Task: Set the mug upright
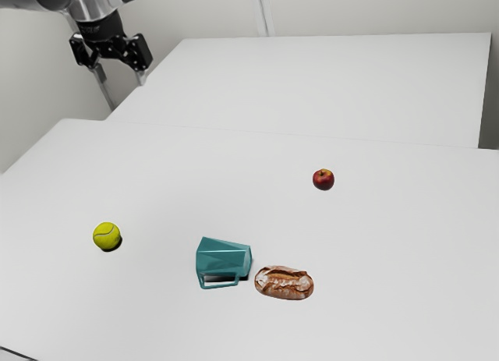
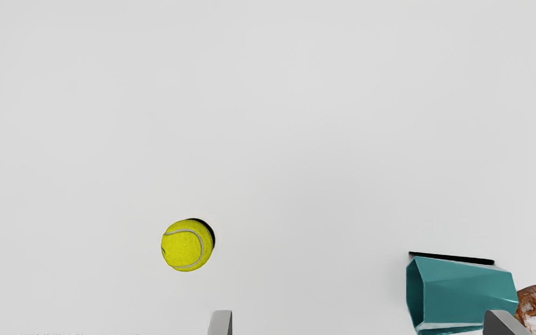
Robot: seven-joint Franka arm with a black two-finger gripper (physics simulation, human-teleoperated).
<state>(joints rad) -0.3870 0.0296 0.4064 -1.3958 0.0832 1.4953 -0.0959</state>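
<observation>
A teal faceted mug lies on its side on the white table, its handle toward the near edge in the exterior view. My gripper hangs high above the table at the exterior view's upper left, far from the mug. In the wrist view the gripper is open, its two fingertips wide apart with nothing held. One fingertip overlaps part of the mug there, whose open mouth faces the tennis ball's side.
A bread loaf lies right beside the mug's base end. The tennis ball rests toward the exterior view's left, and a red apple sits farther back on the table.
</observation>
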